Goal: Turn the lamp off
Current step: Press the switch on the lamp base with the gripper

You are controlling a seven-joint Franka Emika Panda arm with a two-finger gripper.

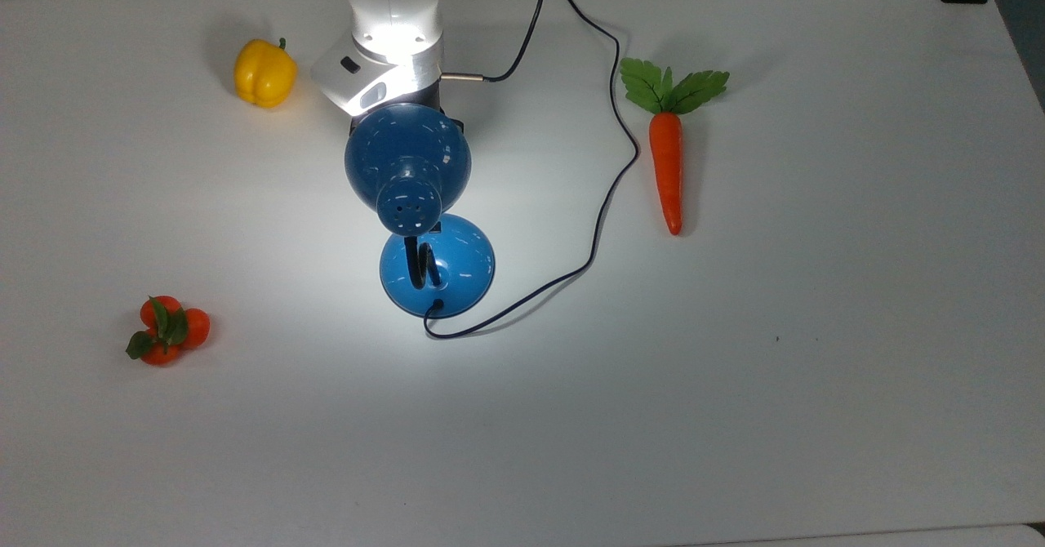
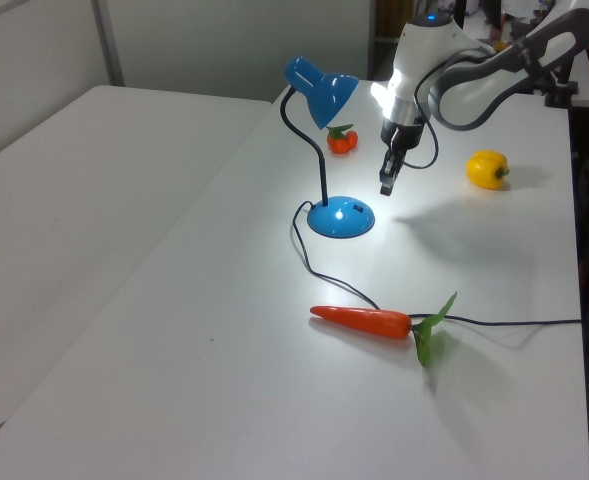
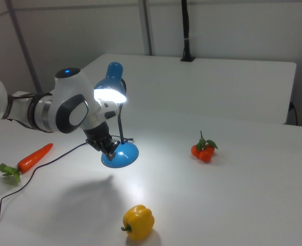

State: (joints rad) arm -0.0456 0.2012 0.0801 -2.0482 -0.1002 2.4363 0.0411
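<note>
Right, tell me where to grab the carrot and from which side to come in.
Grip the carrot across its thick orange body, just below the green leaves, coming straight down from above. It lies flat on the table, and the body is widest there and tapers to a thin tip, so a mid-to-upper pinch across its width is likely steadiest.

The lamp (image 2: pixel 323 95) is lit and throws a bright white pool over the middle of the table (image 1: pixel 816 367), which fades to duller grey towards its edges and corners. The glow washes out the white arm (image 2: pixel 406 75) just under the shade. Soft shadows trail from the arm and the yellow pepper (image 1: pixel 264 73) towards the table's edge. Small glints dot the glossy blue shade and base. Everything looks sharp, with no noticeable bending at the edges.
</note>
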